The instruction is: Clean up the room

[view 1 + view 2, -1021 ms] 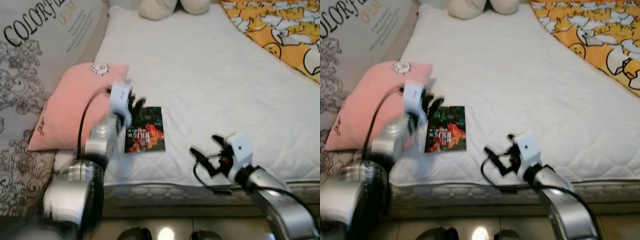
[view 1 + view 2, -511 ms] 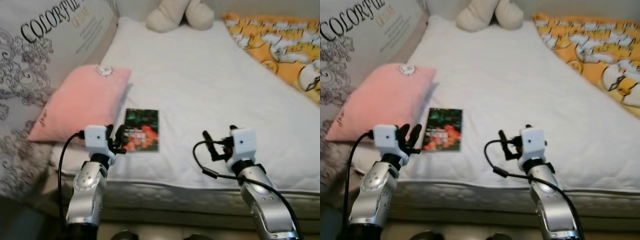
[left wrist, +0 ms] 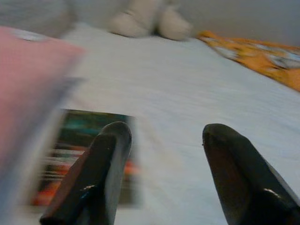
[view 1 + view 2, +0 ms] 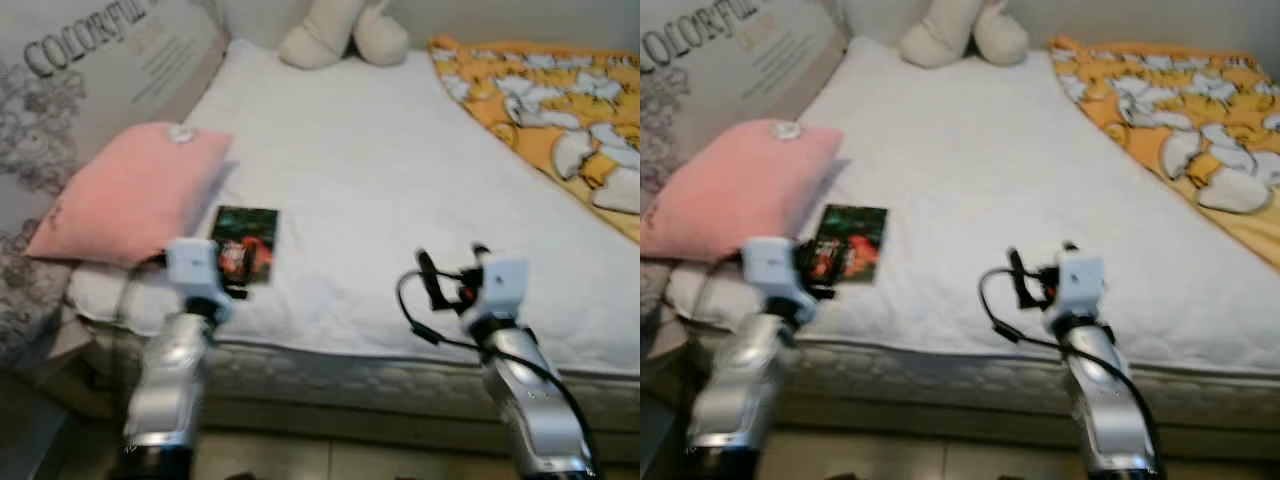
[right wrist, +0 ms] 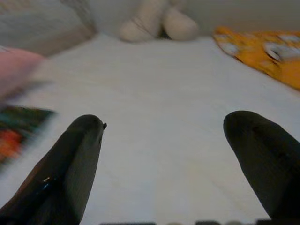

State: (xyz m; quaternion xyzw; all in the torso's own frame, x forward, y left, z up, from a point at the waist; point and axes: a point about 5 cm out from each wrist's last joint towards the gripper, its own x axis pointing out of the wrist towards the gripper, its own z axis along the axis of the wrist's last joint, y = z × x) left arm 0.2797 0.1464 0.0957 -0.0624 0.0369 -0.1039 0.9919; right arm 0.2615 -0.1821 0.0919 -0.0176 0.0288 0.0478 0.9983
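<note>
Left gripper (image 3: 159,140), fingers apart, empty, near book (image 4: 244,258); straddle its 3 o'clock edge. Right gripper (image 5: 164,136) spread, empty.

Home bedroom: white quilted mattress (image 4: 400,180) across the frame's middle, pink pillow (image 4: 125,195) at left, cream plush toy (image 4: 340,30) at top centre, orange cartoon-print blanket (image 4: 550,110) at upper right, patterned "COLORFUL" bedding (image 4: 70,80) upper left.
</note>
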